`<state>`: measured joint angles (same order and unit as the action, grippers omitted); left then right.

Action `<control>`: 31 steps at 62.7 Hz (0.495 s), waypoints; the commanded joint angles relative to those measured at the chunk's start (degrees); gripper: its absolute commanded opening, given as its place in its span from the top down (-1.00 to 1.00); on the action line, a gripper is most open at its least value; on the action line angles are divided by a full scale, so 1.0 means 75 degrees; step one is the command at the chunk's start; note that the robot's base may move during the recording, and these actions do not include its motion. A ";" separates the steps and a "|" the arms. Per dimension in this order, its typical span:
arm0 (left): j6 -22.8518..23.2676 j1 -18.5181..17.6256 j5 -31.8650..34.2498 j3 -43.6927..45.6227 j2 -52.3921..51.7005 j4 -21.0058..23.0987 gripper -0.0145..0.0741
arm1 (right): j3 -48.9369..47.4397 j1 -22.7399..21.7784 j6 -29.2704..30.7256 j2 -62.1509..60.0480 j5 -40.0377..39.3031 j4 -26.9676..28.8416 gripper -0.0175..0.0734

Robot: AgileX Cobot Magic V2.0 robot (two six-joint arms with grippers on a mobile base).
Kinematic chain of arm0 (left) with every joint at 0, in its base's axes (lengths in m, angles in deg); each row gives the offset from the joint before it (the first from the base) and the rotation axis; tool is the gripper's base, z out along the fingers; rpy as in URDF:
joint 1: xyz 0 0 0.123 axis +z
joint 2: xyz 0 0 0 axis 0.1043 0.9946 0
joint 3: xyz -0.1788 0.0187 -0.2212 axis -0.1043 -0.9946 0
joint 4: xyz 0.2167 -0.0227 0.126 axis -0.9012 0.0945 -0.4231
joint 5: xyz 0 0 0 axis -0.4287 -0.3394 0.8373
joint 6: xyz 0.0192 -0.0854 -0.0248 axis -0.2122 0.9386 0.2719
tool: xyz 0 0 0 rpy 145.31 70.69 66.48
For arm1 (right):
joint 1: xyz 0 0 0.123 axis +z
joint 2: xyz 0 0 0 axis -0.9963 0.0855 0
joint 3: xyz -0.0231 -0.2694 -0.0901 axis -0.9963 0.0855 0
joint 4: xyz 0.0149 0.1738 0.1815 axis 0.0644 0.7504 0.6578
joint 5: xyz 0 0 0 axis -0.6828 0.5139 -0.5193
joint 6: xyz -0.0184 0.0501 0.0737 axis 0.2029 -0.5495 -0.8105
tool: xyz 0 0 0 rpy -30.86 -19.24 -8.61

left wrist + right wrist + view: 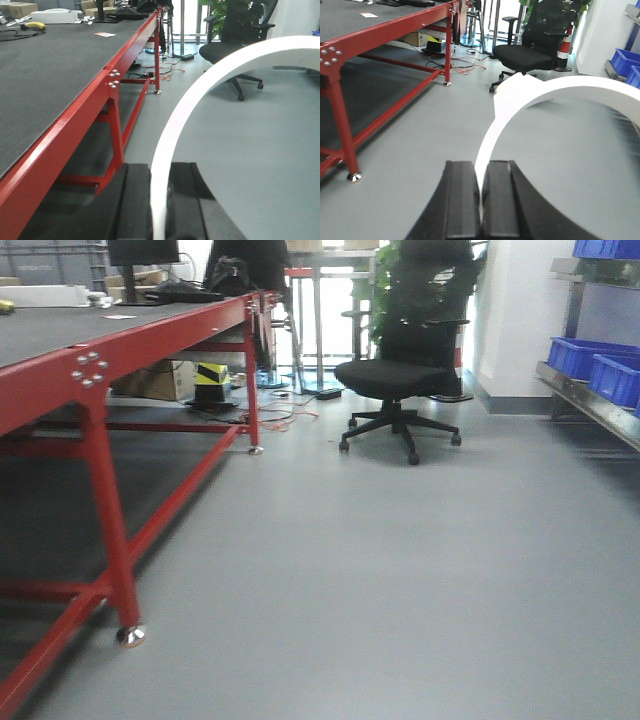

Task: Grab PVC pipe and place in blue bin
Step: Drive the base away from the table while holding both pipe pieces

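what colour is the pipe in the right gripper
White. It shows best in the right wrist view, where the PVC pipe arcs up from the right gripper.

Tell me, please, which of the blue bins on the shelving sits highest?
The blue bin at the front view's top right corner, on the upper shelf; the other two bins sit side by side on the lower shelf.

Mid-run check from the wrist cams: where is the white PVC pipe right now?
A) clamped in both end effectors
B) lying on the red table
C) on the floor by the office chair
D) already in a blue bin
A: in each wrist view the PVC pipe curves up from between closed black fingers, those of the left end effector and the right end effector. The blue bins sit off on the shelf.
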<state>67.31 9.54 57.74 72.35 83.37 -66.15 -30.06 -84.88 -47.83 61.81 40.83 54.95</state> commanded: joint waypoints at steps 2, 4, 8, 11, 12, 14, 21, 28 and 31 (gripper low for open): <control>0.0021 -0.0028 0.0210 0.0007 -0.0041 0.0040 0.92 | 0.0017 -0.0033 0.0004 -0.0037 -0.0278 -0.0066 0.95; 0.0021 -0.0028 0.0210 0.0007 -0.0041 0.0040 0.92 | 0.0017 -0.0033 0.0004 -0.0037 -0.0278 -0.0066 0.95; 0.0021 -0.0028 0.0210 0.0007 -0.0041 0.0040 0.92 | 0.0017 -0.0033 0.0004 -0.0037 -0.0278 -0.0066 0.95; 0.0021 -0.0028 0.0210 0.0007 -0.0041 0.0040 0.92 | 0.0017 -0.0033 0.0004 -0.0037 -0.0278 -0.0066 0.95; 0.0021 -0.0028 0.0210 0.0007 -0.0041 0.0040 0.92 | 0.0017 -0.0033 0.0004 -0.0037 -0.0278 -0.0066 0.95; 0.0021 -0.0028 0.0210 0.0007 -0.0041 0.0040 0.92 | 0.0017 -0.0033 0.0004 -0.0037 -0.0278 -0.0066 0.95; 0.0021 -0.0028 0.0210 0.0007 -0.0041 0.0040 0.92 | 0.0017 -0.0033 0.0004 -0.0037 -0.0278 -0.0066 0.95; 0.0021 -0.0028 0.0210 0.0007 -0.0041 0.0040 0.92 | 0.0017 -0.0033 0.0004 -0.0037 -0.0278 -0.0066 0.95; 0.0021 -0.0028 0.0210 0.0007 -0.0041 0.0040 0.92 | 0.0017 -0.0033 0.0004 -0.0037 -0.0278 -0.0066 0.95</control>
<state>67.31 9.54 57.74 72.35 83.37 -66.15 -30.06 -84.88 -47.83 61.81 40.83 54.95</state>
